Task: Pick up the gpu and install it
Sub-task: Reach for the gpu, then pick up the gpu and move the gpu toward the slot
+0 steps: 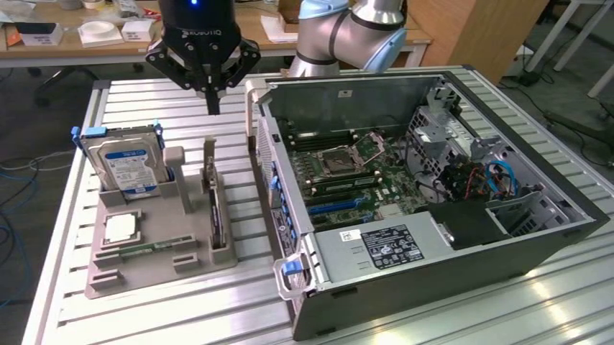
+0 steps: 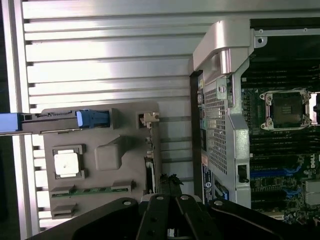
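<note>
Your claw (image 1: pixel 213 108) has its two black fingers pressed together into one point, clamped on nothing and touching nothing. In the exterior view it hangs tip-down over the bare slats of the metal table (image 1: pixel 172 100), just past the far end of the grey holder (image 1: pixel 154 269) and near the rear corner of the open computer case (image 1: pixel 432 273). In the wrist view the closed fingertips (image 2: pixel 169 187) sit just beside the holder's (image 2: pixel 110 155) edge, in the gap between it and the case (image 2: pixel 225 125). Your gpu (image 1: pixel 217 212) is not lifted. It stands on its long edge in a slot along the holder's case-side rim, so you see it as a thin dark strip, with a pale upright piece at the end nearest the claw. From the wrist it is edge-on (image 2: pixel 149 175), and the fan block cannot be made out. Also on the holder are the blue-labelled hard drive (image 1: pixel 125 162), upright at the far end, a square silver processor (image 1: pixel 120 228) lying flat, and a narrow green memory stick (image 1: pixel 144 248) nearer the front. From the wrist you see the same drive (image 2: pixel 65 120), processor (image 2: pixel 66 164) and stick (image 2: pixel 92 190). The case lies on its side with the motherboard (image 1: pixel 346 172) exposed, the empty processor socket (image 1: pixel 350 152) open and blue card slots (image 1: pixel 336 205) below it. The case's near wall rises between the holder and the board.
</note>
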